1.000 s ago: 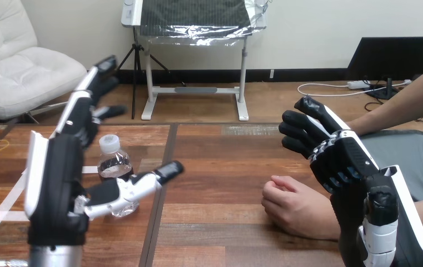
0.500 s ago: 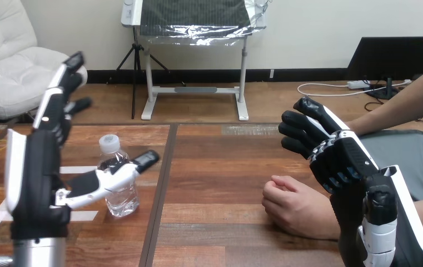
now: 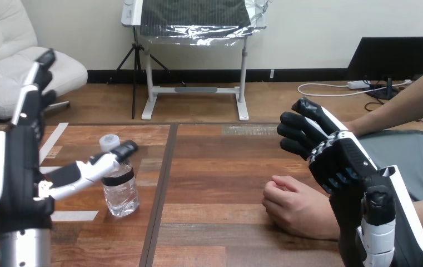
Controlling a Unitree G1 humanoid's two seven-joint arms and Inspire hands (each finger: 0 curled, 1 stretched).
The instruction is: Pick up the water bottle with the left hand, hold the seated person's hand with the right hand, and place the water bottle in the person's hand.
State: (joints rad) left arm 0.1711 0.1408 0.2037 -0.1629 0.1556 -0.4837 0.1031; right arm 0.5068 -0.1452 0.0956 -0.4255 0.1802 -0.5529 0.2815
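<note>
A small clear water bottle with a white cap stands upright on the wooden table, left of the middle seam. My left hand is raised just left of it, open, fingers straight up, its thumb reaching across the front of the bottle's neck. Whether the thumb touches the bottle I cannot tell. My right hand hovers at the right, open with relaxed fingers, above and just right of the person's hand. That hand rests loosely curled on the table, apart from mine.
White tape strips mark the table's left part. The person's other forearm crosses behind my right hand at the right edge. A dark seam runs down the table beside the bottle.
My left hand has swung leftward, so most of the bottle now shows. The right hand and the person's hand have hardly moved.
</note>
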